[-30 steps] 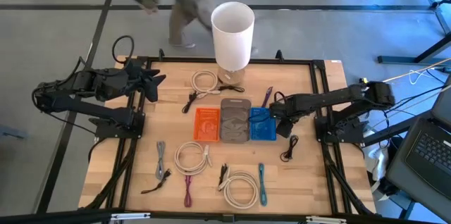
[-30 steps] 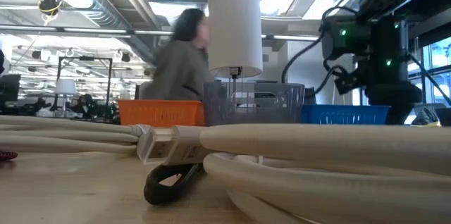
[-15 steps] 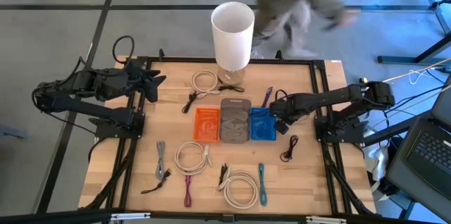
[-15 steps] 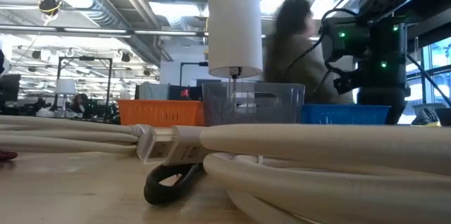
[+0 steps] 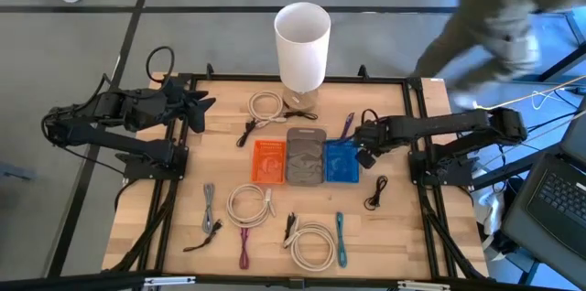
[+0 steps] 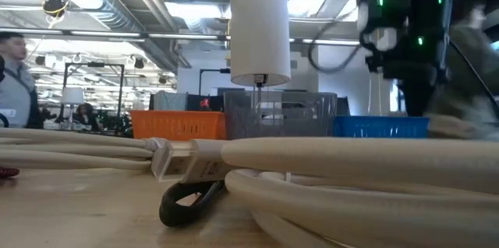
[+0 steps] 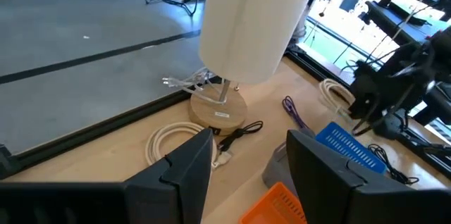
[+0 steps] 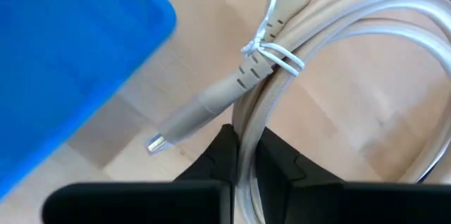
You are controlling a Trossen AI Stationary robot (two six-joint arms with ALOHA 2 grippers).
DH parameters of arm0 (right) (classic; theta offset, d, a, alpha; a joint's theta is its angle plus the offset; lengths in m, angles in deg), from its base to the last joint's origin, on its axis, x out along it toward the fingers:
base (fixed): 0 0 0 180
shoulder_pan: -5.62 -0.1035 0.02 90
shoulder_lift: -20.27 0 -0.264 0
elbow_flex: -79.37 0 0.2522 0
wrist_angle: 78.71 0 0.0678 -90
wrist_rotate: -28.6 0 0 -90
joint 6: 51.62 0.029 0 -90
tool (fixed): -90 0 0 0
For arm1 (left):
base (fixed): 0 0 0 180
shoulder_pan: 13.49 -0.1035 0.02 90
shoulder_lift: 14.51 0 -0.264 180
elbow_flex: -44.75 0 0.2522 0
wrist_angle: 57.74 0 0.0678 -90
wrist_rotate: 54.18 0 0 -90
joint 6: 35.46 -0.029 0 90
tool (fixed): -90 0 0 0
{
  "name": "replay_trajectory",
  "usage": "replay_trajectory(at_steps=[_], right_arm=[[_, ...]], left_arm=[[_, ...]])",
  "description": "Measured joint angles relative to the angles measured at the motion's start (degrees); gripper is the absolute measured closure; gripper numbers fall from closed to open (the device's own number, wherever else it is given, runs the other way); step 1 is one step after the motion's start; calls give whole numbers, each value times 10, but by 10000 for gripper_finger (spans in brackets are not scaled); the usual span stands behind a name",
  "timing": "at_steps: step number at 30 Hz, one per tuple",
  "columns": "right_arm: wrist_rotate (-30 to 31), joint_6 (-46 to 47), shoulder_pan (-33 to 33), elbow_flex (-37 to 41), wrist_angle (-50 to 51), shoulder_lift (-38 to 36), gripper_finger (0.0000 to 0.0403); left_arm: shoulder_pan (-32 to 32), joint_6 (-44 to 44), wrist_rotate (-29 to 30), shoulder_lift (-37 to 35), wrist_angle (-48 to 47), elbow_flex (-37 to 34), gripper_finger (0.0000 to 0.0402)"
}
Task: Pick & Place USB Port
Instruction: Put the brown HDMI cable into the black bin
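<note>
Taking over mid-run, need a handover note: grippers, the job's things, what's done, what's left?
Left gripper: open, holding nothing, parked at the table's back left.
Right gripper: shut on a pale cable, just beside the blue bin.
Done: cable gripped.
Left: place it; several more cables lie loose on the table.

A: High cam: overhead, straight down, whole table. Low cam: table-top level, v. close behind a white cable coil.
B: Overlap?
A: Both catch the lamp & blue bin. L wrist cam faces the lamp too; R wrist cam sits close on cable.
</note>
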Motion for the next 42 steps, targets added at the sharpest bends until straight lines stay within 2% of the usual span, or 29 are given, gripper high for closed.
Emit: replay_trajectory(at_steps=[9,16,23,28,34,42], right_arm=[[66,27,-30,-142,105,-52,374],[77,68,-81,-240,101,-58,374],[87,86,-169,-254,-65,-60,374],[93,80,-205,-254,-192,-52,374],[93,16,-219,-254,-358,-21,373],[73,7,-207,-254,-453,57,373]], left_arm=[[0,0,14,0,0,0,226],[0,0,14,0,0,0,226],[0,0,14,0,-3,0,226],[0,0,14,0,-4,0,226],[0,0,14,3,-4,0,226],[0,-11,13,17,-4,0,226]])
